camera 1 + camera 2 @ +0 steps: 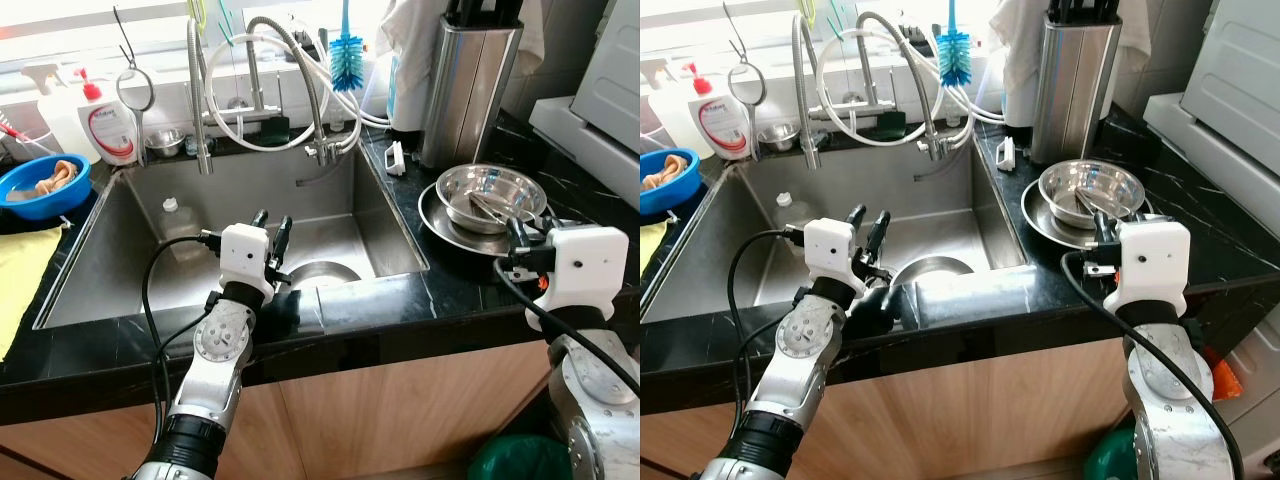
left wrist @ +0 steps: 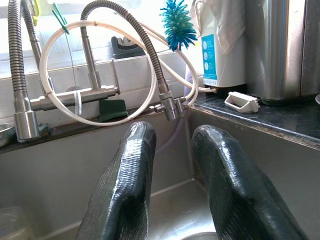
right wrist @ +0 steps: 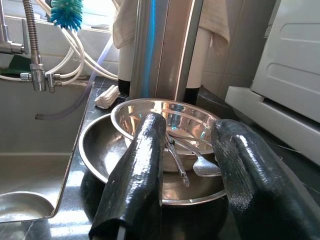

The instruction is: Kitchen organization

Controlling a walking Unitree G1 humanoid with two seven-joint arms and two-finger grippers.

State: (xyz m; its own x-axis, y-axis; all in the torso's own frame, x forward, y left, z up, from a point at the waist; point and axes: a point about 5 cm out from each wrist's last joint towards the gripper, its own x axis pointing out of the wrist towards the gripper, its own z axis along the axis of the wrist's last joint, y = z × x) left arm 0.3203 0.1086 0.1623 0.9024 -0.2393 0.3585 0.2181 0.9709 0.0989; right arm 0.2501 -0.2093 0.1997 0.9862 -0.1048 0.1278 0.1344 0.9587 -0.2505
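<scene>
A steel bowl (image 1: 487, 195) holding a spoon (image 3: 202, 165) and other steel utensils sits inside a wider steel dish (image 1: 440, 226) on the black counter right of the sink (image 1: 120, 260). My right gripper (image 1: 526, 233) hovers just in front of that stack, open and empty; in the right wrist view its fingers (image 3: 142, 165) frame the bowl. My left gripper (image 1: 272, 223) is open and empty, held over the sink's front part near a round steel bowl (image 1: 322, 272) lying in the basin. It faces the faucets (image 2: 165, 95).
A small clear bottle (image 1: 172, 210) stands in the sink. At the left are a blue bowl (image 1: 40, 186), a soap bottle (image 1: 112, 126) and a yellow cloth (image 1: 20, 275). A steel knife block (image 1: 468, 85), a blue brush (image 1: 347, 56) and a white appliance (image 1: 600, 95) are behind and to the right.
</scene>
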